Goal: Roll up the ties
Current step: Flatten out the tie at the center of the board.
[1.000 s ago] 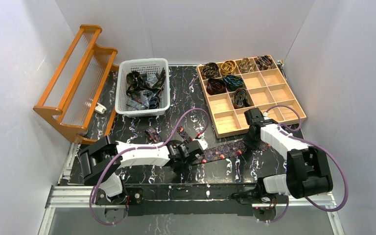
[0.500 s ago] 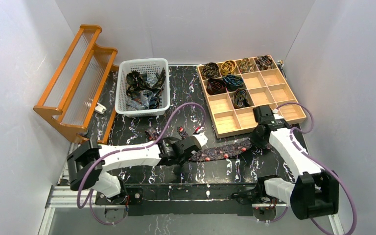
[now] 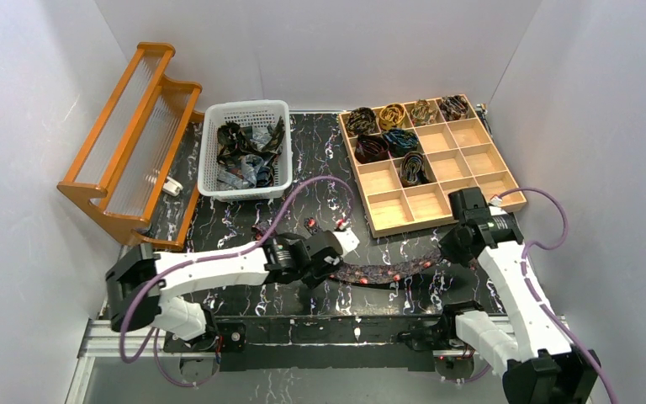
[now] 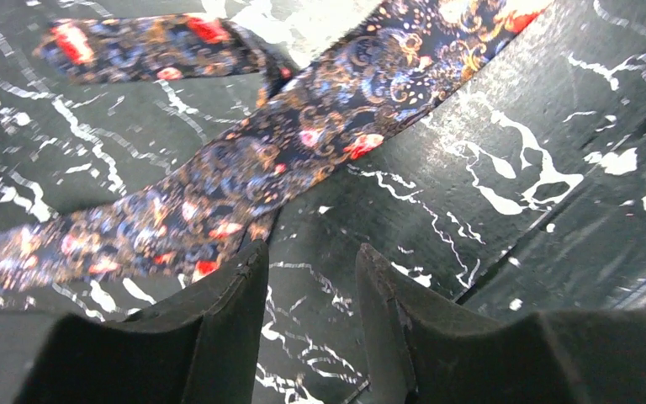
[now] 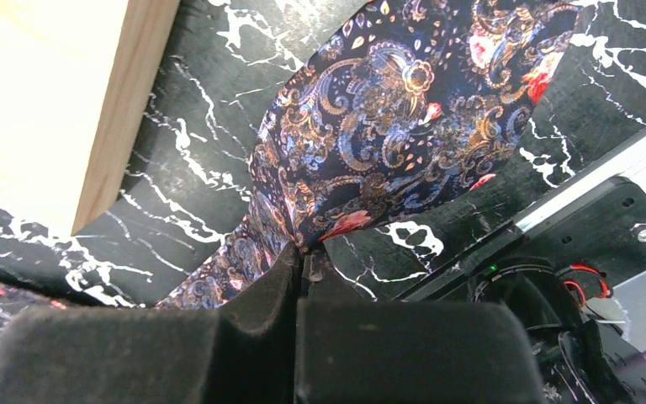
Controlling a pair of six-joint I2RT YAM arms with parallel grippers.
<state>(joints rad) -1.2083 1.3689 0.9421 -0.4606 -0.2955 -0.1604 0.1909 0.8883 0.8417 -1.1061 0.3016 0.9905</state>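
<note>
A dark paisley tie point(image 3: 387, 271) with red-pink dots lies stretched across the black marbled table near its front edge; it also shows in the left wrist view point(image 4: 244, 160) and the right wrist view point(image 5: 387, 126). My right gripper point(image 5: 303, 257) is shut on the tie's wide end, just off the wooden tray's near corner point(image 5: 92, 109). My left gripper point(image 4: 311, 261) is open and empty, its fingers just beside the tie's narrow part, which crosses over itself. In the top view the left gripper point(image 3: 330, 261) is at the tie's left end and the right gripper point(image 3: 452, 246) at its right end.
A wooden compartment tray point(image 3: 471, 160) at the back right holds several rolled ties point(image 3: 391, 139). A white basket point(image 3: 210, 160) of loose ties point(image 3: 248, 151) stands at the back centre. An orange wooden rack point(image 3: 126, 143) stands at the left.
My right gripper has pulled the tie's wide end to the right, stretching it. My left arm has risen a little over the tie.
</note>
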